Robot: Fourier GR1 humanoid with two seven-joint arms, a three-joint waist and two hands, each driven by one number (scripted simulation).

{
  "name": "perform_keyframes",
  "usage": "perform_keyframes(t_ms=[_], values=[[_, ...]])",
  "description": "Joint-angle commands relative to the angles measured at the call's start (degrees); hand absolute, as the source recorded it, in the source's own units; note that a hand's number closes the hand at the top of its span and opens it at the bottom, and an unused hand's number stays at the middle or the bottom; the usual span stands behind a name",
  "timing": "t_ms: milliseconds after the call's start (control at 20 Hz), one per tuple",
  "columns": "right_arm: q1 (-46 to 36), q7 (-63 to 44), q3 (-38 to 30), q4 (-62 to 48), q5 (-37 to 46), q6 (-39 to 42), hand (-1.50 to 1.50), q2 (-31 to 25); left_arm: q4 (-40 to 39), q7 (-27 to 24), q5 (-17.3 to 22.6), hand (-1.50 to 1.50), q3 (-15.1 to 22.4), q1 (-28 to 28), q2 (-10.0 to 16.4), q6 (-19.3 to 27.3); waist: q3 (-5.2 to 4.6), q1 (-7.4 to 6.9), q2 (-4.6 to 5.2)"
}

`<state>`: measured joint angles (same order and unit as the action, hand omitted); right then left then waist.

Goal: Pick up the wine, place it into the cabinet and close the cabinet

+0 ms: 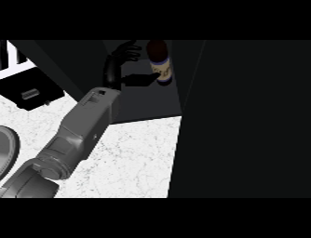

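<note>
One left hand (116, 65), fingers (128, 48) relaxed, beside the tilted wine (161, 59).

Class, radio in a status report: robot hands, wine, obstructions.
Left robot hand open beside wine; right robot hand not in view. Wine leaning inside cabinet. Cabinet not yet closed; nothing blocking seen.

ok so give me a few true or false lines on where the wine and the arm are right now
The wine bottle is tilted inside the cabinet. True.
The left robot hand is outside the cabinet. False: it is inside, beside the bottle.
The cabinet is closed. False: it is open.
The right robot hand is out of view. True.
</note>
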<state>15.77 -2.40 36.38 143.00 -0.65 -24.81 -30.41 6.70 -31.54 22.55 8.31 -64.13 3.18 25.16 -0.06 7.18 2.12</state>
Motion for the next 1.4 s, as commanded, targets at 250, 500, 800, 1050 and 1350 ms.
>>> perform_keyframes(t_ms=[250,500,800,1050,1350], values=[[3.9,0.1,2.4,5.9,-2.1,1.4,-1.5,-0.9,-2.9,-1.6,-1.0,-1.5,-0.2,-1.0,1.4,3.3,-0.08,0.26,0.15],[3.9,1.0,0.6,6.7,-3.0,1.8,-1.5,-1.3,-1.1,-1.9,-0.1,-1.5,-1.2,-3.5,1.4,-2.7,-0.1,0.61,0.32],[5.1,-0.3,0.5,8.2,-2.2,1.4,-1.5,-1.9,1.8,-5.4,3.3,1.5,-5.0,-3.7,-0.2,-8.8,-0.12,-1.13,-0.51],[6.7,0.7,-0.1,9.4,-2.8,2.1,-1.5,-2.9,2.7,-6.4,4.5,1.5,-6.2,-4.1,-2.3,-15.3,-0.04,-1.28,-0.88],[4.7,-2.6,-2.3,8.4,-3.2,1.0,-1.5,-1.5,2.8,-2.5,4.1,-1.5,-6.4,-7.4,-3.0,-17.2,0.0,-4.16,-1.37]])
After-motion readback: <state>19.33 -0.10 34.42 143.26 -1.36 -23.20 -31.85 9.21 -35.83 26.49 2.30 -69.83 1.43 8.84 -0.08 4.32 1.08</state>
